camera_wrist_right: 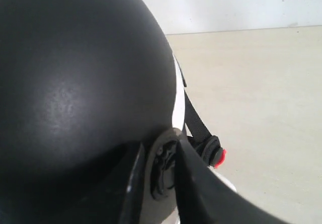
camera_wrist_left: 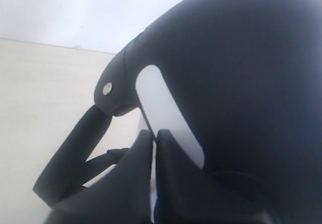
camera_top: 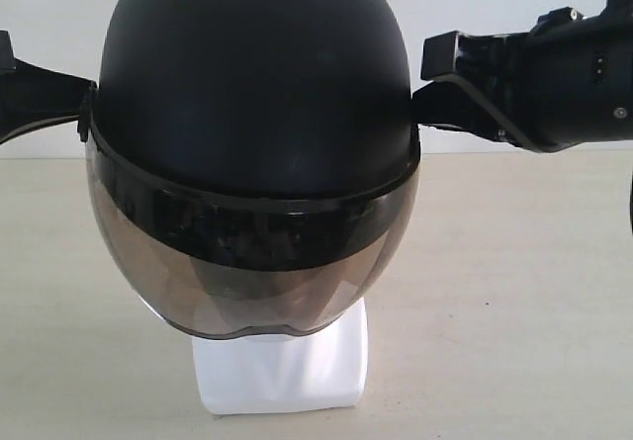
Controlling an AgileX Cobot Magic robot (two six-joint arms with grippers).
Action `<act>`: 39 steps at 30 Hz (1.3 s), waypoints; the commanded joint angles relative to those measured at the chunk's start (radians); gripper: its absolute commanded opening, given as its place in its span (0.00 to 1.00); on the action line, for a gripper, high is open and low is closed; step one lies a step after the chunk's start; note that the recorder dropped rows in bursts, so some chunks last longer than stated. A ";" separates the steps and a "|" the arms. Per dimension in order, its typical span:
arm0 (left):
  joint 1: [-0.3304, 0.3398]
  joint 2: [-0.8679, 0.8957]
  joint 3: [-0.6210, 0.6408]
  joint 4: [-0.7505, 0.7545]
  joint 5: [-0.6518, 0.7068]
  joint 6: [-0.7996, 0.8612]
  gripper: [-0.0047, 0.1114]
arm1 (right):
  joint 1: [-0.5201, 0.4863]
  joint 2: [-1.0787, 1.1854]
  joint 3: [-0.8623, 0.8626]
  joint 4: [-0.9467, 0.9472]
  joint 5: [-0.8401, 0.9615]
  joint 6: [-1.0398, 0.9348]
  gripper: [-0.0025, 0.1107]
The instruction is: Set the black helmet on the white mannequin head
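Closest to me the pale tabletop (camera_top: 514, 292) carries the white head (camera_top: 282, 376). Only its neck and squarish base show, standing upright under the visor's lower edge.

The helmet (camera_top: 252, 74) is over the head, facing me and level. Its smoky visor (camera_top: 252, 272) is down across where the face would be, and dim shapes show through the tint. I cannot tell whether the shell rests fully on the crown or is borne by the arms.

An arm meets the helmet's rim on each side, just above the visor band. The right pincer (camera_wrist_right: 160, 158) is clamped on the helmet. Its two black fingers sit one on each side of the lower rim, narrowly parted, with a round dark fitting on the rim lodged between them. Just beyond that grip the chin strap (camera_wrist_right: 197, 123) hangs down loose to a red buckle (camera_wrist_right: 220, 157).

The left pincer (camera_wrist_left: 154, 141) has its fingers drawn almost together, leaving only a thin pale slit. The tips lie right against the helmet's side, below the visor's pivot. I cannot tell whether the edge is actually nipped between them.

Behind everything stands a plain white wall (camera_top: 475, 0).
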 commanded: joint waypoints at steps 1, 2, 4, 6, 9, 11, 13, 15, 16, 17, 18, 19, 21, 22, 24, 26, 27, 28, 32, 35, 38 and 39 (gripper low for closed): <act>-0.020 -0.004 -0.006 -0.018 0.115 0.000 0.08 | 0.009 0.012 0.005 0.021 0.051 0.005 0.23; -0.020 -0.004 -0.006 -0.018 0.115 0.000 0.08 | 0.009 0.008 0.005 0.021 0.051 0.005 0.23; -0.020 -0.002 -0.006 -0.018 0.109 0.000 0.08 | 0.009 0.004 0.005 0.026 0.051 0.005 0.23; -0.020 0.000 -0.006 -0.007 0.090 -0.015 0.08 | 0.009 -0.007 0.005 0.034 0.051 0.005 0.23; -0.020 0.008 -0.006 0.033 0.081 -0.029 0.08 | 0.009 -0.020 0.005 0.048 0.053 0.005 0.23; -0.020 0.014 -0.006 0.034 0.079 -0.030 0.08 | 0.009 -0.025 0.005 0.055 0.055 0.005 0.23; -0.020 0.023 -0.006 0.034 0.077 -0.030 0.08 | 0.009 -0.025 0.005 0.055 0.059 0.005 0.23; -0.020 0.030 -0.006 0.034 0.079 -0.030 0.08 | 0.009 -0.025 0.005 0.055 0.070 0.005 0.23; -0.020 0.033 -0.006 0.034 0.079 -0.030 0.08 | 0.009 -0.025 0.005 0.059 0.073 0.005 0.23; -0.020 0.035 -0.006 0.034 0.079 -0.030 0.08 | 0.009 -0.025 0.005 0.059 0.073 0.005 0.23; -0.020 0.037 -0.006 0.034 0.079 -0.030 0.08 | 0.009 -0.025 0.005 0.059 0.075 0.005 0.23; -0.020 0.036 -0.006 0.034 0.080 -0.030 0.08 | 0.009 -0.025 0.005 0.059 0.077 0.005 0.23; -0.020 0.038 -0.006 0.034 0.080 -0.030 0.08 | 0.009 -0.025 0.005 0.059 0.079 0.007 0.23; -0.020 0.039 -0.006 0.034 0.083 -0.030 0.08 | 0.009 -0.025 0.005 0.059 0.079 0.007 0.23; -0.020 0.039 -0.006 0.034 0.083 -0.030 0.08 | 0.009 -0.025 0.005 0.061 0.079 0.007 0.23; -0.020 0.039 -0.006 0.034 0.083 -0.030 0.08 | 0.009 -0.025 0.005 0.066 0.078 0.007 0.23; -0.020 0.039 -0.006 0.034 0.083 -0.030 0.08 | 0.009 -0.025 0.005 0.068 0.078 0.007 0.23; -0.020 0.039 -0.006 0.034 0.083 -0.030 0.08 | 0.009 -0.025 0.005 0.070 0.078 0.007 0.23; -0.020 0.039 -0.006 0.034 0.083 -0.030 0.08 | 0.009 -0.028 0.005 0.072 0.078 0.007 0.23; -0.020 0.038 -0.006 0.043 0.083 -0.032 0.08 | 0.009 -0.032 0.005 0.075 0.073 0.005 0.23; -0.020 0.038 -0.006 0.044 0.086 -0.032 0.08 | 0.009 -0.032 0.005 0.075 0.073 0.005 0.23; -0.020 0.038 -0.006 0.045 0.091 -0.037 0.08 | 0.009 -0.032 0.005 0.075 0.073 0.005 0.23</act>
